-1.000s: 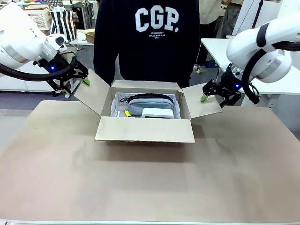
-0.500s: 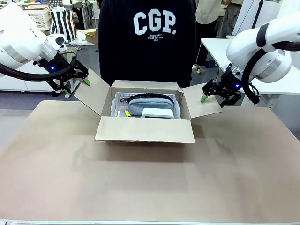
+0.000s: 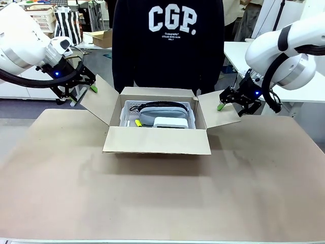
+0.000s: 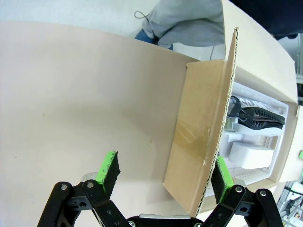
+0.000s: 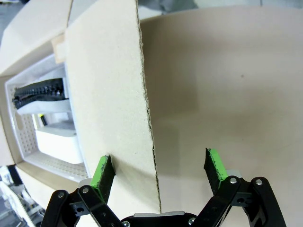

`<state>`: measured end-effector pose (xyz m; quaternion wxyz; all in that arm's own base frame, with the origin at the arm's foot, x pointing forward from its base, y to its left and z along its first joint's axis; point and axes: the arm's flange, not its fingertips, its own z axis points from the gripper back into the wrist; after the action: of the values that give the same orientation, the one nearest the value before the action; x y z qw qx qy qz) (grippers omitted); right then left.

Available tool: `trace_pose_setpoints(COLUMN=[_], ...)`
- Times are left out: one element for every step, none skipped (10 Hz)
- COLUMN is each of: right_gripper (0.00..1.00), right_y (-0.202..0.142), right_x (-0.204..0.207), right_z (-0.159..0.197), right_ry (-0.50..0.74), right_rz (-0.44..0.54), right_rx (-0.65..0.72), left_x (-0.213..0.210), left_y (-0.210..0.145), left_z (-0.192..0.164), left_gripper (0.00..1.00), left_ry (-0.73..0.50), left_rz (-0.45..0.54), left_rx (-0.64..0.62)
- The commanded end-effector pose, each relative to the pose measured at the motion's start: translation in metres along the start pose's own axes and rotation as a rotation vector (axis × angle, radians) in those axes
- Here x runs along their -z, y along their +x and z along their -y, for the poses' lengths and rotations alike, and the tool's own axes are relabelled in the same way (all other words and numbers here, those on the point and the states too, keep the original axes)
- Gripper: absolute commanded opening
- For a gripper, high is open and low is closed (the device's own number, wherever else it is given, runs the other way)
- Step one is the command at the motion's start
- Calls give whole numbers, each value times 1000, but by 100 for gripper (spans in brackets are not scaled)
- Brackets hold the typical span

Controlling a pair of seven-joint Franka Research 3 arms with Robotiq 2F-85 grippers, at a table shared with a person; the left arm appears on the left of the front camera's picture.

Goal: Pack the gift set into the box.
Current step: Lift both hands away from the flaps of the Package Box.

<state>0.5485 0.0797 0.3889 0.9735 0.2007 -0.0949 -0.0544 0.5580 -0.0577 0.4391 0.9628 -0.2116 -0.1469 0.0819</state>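
- Near flap (image 3: 156, 141) of the box (image 3: 201, 118) is folded down toward you. The box sits mid-table, mouth up, long axis left-right.
- The gift set is already inside, in a white basket (image 3: 133, 107). The white case (image 3: 171, 122) lies flat at the near side, and the grey padded item (image 3: 157, 116) is just behind it. Both run left-right.
- Handling guess: the case is rigid and smooth, so it may slip. The padded item is soft and light. The cardboard is light and stiffish and bends at the crease.
- Only flap closing looks left. Take each side flap at its free outer edge.
- Left gripper (image 4: 165, 171) has its jaws apart, straddling the edge of the left flap (image 3: 99, 99) and clamping nothing.
- Right gripper (image 5: 157, 169) is likewise spread around the edge of the right flap (image 3: 216, 109).
- A person (image 3: 167, 51) stands close behind the box, so watch the far flap.
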Motion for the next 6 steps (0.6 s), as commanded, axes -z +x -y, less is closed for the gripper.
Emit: trace_pose_setpoints(right_gripper=[100,100,100,100,100,100], right_y=[1,0,-25,-56,-89,-120], right_x=[-3,0,-48,-97,-143,-176], right_z=[-4,0,-7,-9,-7,-4], right_ry=[-11,0,96,188,312,465], right_rz=[-2,0,51,97,145,162], right_rx=[12,0,-79,-150,-148,-68], left_x=[-2,0,-46,-90,-129,-157], left_y=[-1,0,-18,-42,-69,-96], left_z=[2,0,18,24,20,8], left_gripper=[100,100,100,100,100,100], left_ry=[11,0,-66,-129,-261,-409], left_rz=[5,0,0,10,4,-20], left_rx=[-8,0,84,121,191,287])
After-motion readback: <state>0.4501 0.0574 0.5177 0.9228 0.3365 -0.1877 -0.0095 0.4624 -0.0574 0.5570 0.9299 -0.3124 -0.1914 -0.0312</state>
